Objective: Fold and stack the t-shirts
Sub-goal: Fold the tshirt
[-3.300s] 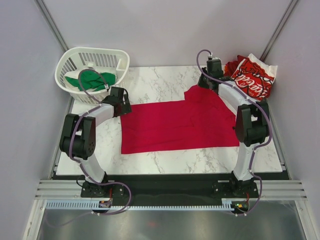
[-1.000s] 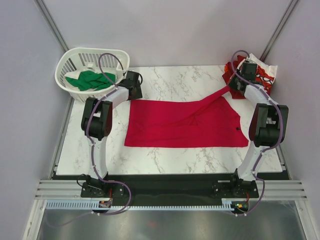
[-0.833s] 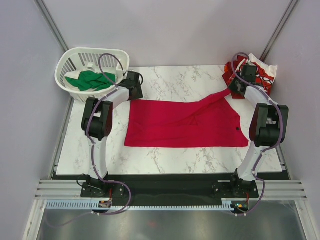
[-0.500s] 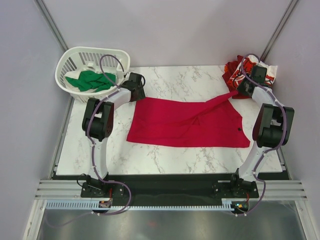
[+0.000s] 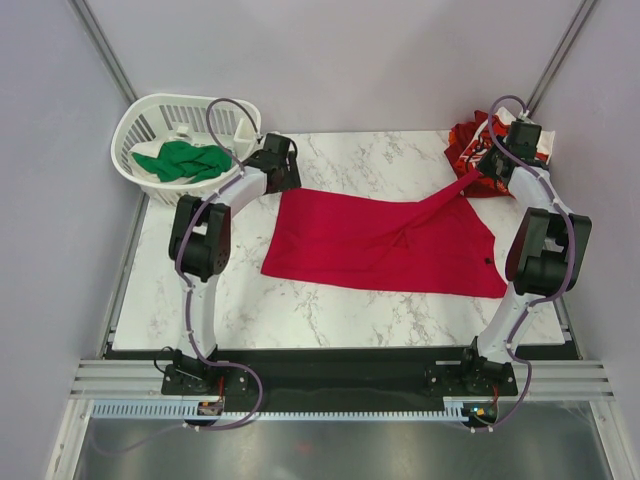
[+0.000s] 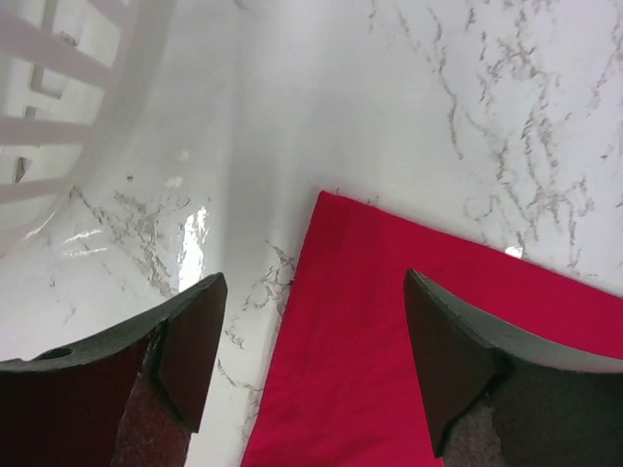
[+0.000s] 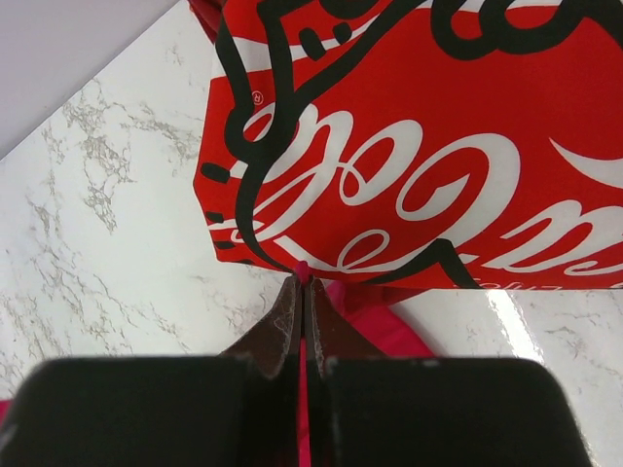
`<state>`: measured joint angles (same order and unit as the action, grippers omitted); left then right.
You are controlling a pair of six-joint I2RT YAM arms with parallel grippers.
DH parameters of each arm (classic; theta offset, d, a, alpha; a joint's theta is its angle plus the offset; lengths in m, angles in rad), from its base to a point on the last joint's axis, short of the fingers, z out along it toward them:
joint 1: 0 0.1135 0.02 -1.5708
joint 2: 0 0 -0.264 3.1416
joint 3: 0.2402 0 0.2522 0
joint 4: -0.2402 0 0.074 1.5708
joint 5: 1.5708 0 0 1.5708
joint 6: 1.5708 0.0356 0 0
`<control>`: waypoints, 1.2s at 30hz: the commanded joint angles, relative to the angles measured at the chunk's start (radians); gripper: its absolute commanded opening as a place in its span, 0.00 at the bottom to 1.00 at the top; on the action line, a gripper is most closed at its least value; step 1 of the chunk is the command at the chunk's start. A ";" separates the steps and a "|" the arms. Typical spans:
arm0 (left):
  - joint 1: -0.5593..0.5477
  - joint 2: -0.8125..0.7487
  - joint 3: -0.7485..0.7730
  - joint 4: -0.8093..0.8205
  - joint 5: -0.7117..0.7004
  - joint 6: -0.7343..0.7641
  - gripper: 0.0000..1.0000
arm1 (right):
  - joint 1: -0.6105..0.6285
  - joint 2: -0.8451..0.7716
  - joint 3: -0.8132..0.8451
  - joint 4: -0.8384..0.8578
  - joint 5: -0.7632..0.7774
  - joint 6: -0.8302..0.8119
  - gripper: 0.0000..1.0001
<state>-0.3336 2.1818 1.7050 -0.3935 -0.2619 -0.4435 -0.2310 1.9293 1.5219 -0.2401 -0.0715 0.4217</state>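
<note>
1. The crimson t-shirt (image 5: 385, 240) lies spread across the middle of the counter (image 5: 350, 160), mostly flat. A raised crease runs from its centre up toward its far right corner.
2. That far right corner is lifted and drawn into a taut strip that ends in my right fingers (image 7: 302, 316). They are pressed together on it, with a sliver of crimson cloth (image 7: 303, 267) showing at their tips.
3. Just beyond those tips sits the red-and-white t-shirt (image 7: 409, 146), bunched at the counter's far right corner with its white script lettering facing up. Its lower edge lies below my fingertips.
4. My left fingers (image 5: 283, 175) stand wide apart at the shirt's far left corner, with nothing held between them. In the left wrist view that corner (image 6: 409, 321) lies flat on the marble in the gap between them.
5. The white slatted basket (image 5: 150, 105) stands at the counter's far left corner, just beside my left fingers.
6. The green t-shirt (image 5: 180, 160) lies crumpled inside that basket.
</note>
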 commanded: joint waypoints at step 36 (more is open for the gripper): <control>-0.001 0.170 0.191 0.013 0.069 0.054 0.02 | 0.070 0.077 0.015 0.082 -0.143 -0.003 0.00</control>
<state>-0.3294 2.3501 1.8717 -0.3870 -0.2066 -0.4244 -0.2066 1.9854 1.4952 -0.1875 -0.1581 0.4320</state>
